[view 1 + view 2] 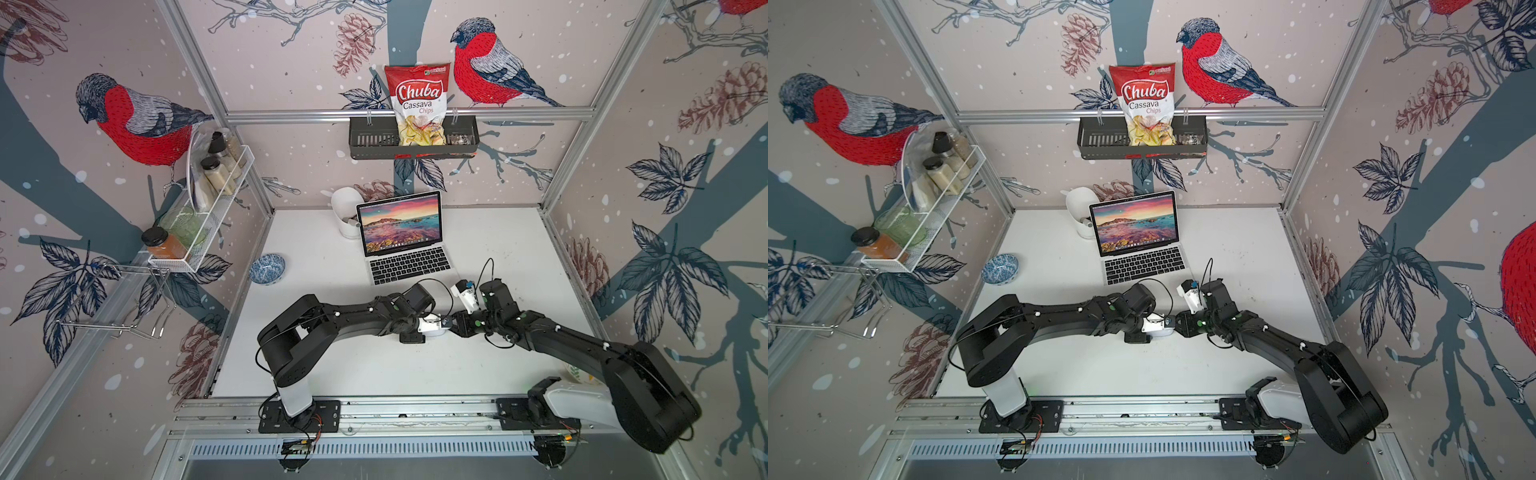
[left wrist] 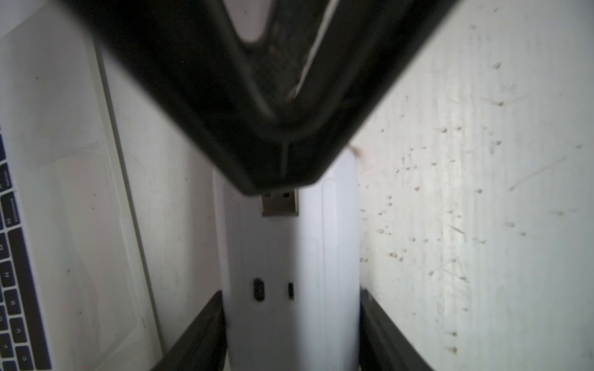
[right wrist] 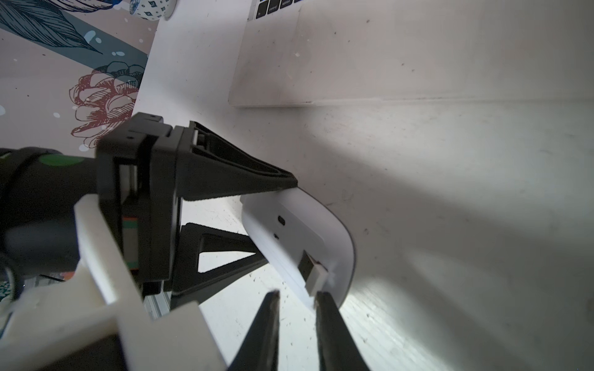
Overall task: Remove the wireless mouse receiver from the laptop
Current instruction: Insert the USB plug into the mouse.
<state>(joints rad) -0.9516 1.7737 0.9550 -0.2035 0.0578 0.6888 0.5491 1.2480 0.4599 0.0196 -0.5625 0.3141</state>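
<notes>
The receiver (image 2: 279, 203) is off the laptop (image 2: 64, 192), resting on the wireless mouse (image 2: 289, 257)
The left tool (image 2: 291, 334) clamps the wireless mouse by its 2 long sides over the surface (image 2: 482, 192). The receiver, a stubby metal plug with a white cap, lies on the white underside: probably light, rigid and slippery, best pinched across the cap. The right tool (image 3: 297, 298) stands narrowly parted at that cap, gripping nothing

The wireless mouse (image 2: 289, 257) is smooth plastic, the receiver plug (image 2: 279, 205) metal, the table (image 2: 482, 225) scuffed matt
</notes>
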